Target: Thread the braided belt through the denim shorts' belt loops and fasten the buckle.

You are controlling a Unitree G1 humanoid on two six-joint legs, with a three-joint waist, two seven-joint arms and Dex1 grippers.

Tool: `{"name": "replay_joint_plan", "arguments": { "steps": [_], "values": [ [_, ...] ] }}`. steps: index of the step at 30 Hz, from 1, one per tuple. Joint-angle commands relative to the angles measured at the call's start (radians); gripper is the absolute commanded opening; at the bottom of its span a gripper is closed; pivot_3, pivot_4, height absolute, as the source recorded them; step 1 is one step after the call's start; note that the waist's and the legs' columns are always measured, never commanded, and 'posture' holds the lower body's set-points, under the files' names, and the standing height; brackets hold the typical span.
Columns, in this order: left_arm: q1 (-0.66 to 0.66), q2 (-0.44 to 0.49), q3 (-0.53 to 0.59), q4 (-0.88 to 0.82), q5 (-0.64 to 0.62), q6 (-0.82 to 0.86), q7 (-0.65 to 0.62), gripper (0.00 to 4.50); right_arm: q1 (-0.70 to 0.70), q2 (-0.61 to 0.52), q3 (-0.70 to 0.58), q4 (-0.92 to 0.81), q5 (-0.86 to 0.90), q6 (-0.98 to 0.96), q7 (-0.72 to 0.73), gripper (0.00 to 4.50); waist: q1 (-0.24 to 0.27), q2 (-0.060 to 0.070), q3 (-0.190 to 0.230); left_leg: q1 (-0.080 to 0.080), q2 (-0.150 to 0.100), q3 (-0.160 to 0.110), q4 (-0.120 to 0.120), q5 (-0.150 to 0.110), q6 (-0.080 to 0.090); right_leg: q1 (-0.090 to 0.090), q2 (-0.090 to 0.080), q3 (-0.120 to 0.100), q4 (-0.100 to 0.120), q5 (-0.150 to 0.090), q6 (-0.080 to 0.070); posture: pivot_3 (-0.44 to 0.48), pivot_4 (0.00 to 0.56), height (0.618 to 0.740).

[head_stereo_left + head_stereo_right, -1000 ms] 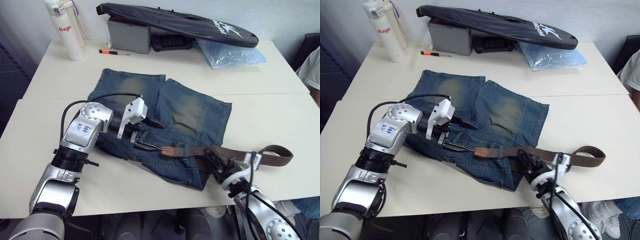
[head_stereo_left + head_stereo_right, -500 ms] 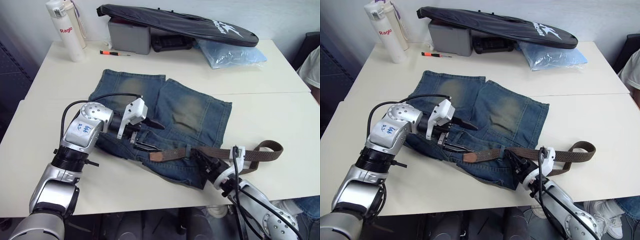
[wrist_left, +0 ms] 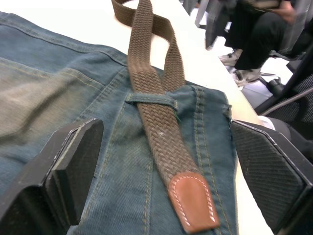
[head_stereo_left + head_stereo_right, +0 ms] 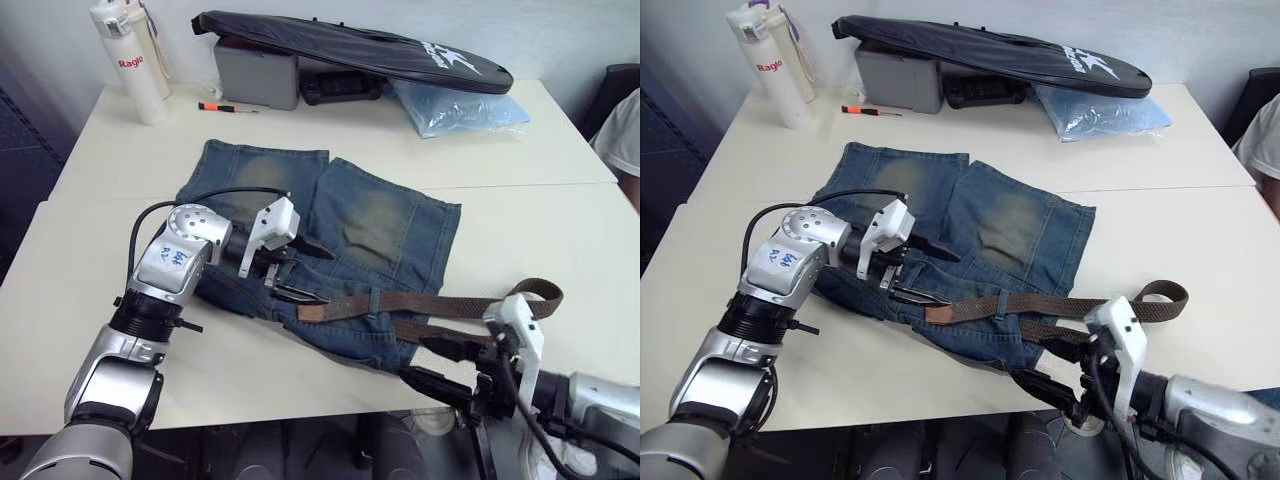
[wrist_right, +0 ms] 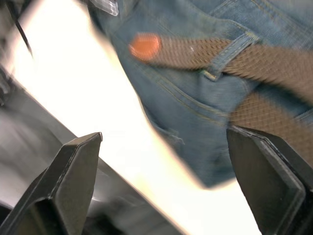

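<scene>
One pair of denim shorts lies flat on the cream table: blue jean cloth, a faded yellowish patch on each leg, waistband toward the near edge. One braided belt lies along the waistband, a dark brown woven strap with a coarse basket-weave texture, ending in a smooth tan leather tip with rounded corners and pale stitching. The strap passes under one belt loop, a narrow denim strip sewn across it, and its far part doubles back in a fold on the bare table beyond the shorts. Left gripper sits over the waistband just beside the tan tip; its two black ribbed fingers stand wide apart, holding nothing. Right gripper hangs at the near table edge, near the shorts' corner, fingers likewise spread wide and empty. At the back of the table: one white cylindrical bottle, one long black fabric bag resting on one grey box, one blue plastic bag, one red-and-black pen.
</scene>
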Motion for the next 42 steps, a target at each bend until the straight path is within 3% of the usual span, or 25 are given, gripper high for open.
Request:
{"name": "replay_joint_plan", "arguments": {
  "steps": [1, 7, 13, 17, 20, 25, 28, 29, 36, 42],
  "values": [
    [-0.011, 0.045, 0.023, -0.035, -0.033, 0.024, -0.051, 4.50, -0.077, -0.041, 0.146, -0.104, -0.254, -0.103, 0.136, 4.36, 0.001, 0.000, 0.000, 0.000, 0.000, 0.000, 0.000, 0.000, 0.000, 0.000, 0.000, 0.000, 0.000, 0.000, 0.000, 0.000, 0.150, 0.740],
    [0.022, 0.148, 0.080, -0.069, -0.069, 0.033, -0.107, 4.50, -0.260, -0.006, 0.418, -0.024, -0.540, -0.172, 0.252, 4.36, 0.003, 0.000, 0.000, -0.004, 0.000, 0.000, 0.005, -0.002, 0.000, -0.001, 0.000, -0.001, -0.001, 0.000, 0.000, 0.000, 0.150, 0.740],
    [0.102, 0.289, 0.180, -0.142, -0.139, 0.088, -0.130, 4.50, -0.366, 0.069, 0.538, 0.036, -0.672, -0.170, 0.317, 4.36, -0.001, 0.001, 0.001, -0.003, 0.001, 0.000, 0.005, -0.003, -0.001, -0.001, 0.000, -0.001, 0.000, 0.000, 0.000, 0.000, 0.150, 0.740],
    [0.125, 0.324, 0.212, -0.163, -0.157, 0.111, -0.096, 4.50, -0.427, 0.110, 0.617, 0.115, -0.758, -0.129, 0.350, 4.36, 0.003, 0.001, 0.001, -0.003, 0.001, 0.000, 0.005, -0.003, -0.001, 0.000, 0.000, -0.001, 0.000, 0.000, 0.000, 0.000, 0.150, 0.740],
    [0.142, 0.332, 0.225, -0.185, -0.161, 0.122, -0.079, 4.50, -0.471, 0.123, 0.674, 0.200, -0.833, -0.073, 0.362, 3.55, 0.002, 0.001, 0.001, -0.003, 0.001, 0.000, 0.006, -0.003, -0.001, 0.000, 0.000, -0.001, 0.000, 0.000, 0.000, 0.000, 0.150, 0.740],
    [0.158, 0.341, 0.239, -0.207, -0.175, 0.137, -0.056, 4.50, -0.502, 0.131, 0.695, 0.288, -0.920, -0.083, 0.384, 1.35, 0.002, 0.001, 0.001, -0.002, 0.001, 0.000, 0.006, -0.003, -0.001, 0.000, 0.000, -0.001, 0.000, 0.000, 0.000, 0.000, 0.150, 0.740],
    [0.165, 0.340, 0.242, -0.207, -0.172, 0.136, -0.045, 4.50, -0.503, 0.081, 0.665, 0.349, -0.977, -0.239, 0.448, 0.21, 0.002, 0.000, 0.000, -0.001, 0.001, 0.000, 0.006, -0.003, -0.001, 0.002, 0.000, -0.001, 0.000, 0.000, 0.000, 0.000, 0.150, 0.740],
    [0.166, 0.338, 0.241, -0.206, -0.172, 0.134, -0.042, 4.50, -0.496, 0.055, 0.651, 0.378, -0.996, -0.325, 0.484, 0.02, 0.003, 0.000, 0.000, -0.001, 0.001, 0.000, 0.006, -0.003, -0.001, 0.002, 0.000, -0.001, 0.000, 0.000, 0.000, 0.000, 0.150, 0.740],
    [0.135, 0.299, 0.198, -0.178, -0.159, 0.112, -0.040, 4.50, -0.554, -0.065, 0.536, 0.720, -1.050, -0.843, 0.710, 0.02, 0.002, 0.000, 0.000, -0.001, 0.000, 0.001, 0.006, -0.003, -0.001, 0.003, 0.000, 0.001, -0.001, 0.001, 0.001, 0.000, 0.150, 0.740],
    [0.094, 0.249, 0.156, -0.145, -0.145, 0.089, -0.044, 4.50, -0.706, -0.042, 0.552, 1.075, -1.123, -1.211, 0.859, 0.02, -0.004, 0.003, 0.002, -0.001, 0.000, 0.002, 0.006, -0.002, -0.001, 0.001, 0.000, 0.001, -0.001, 0.001, 0.001, 0.000, 0.150, 0.740]
  ]
}}
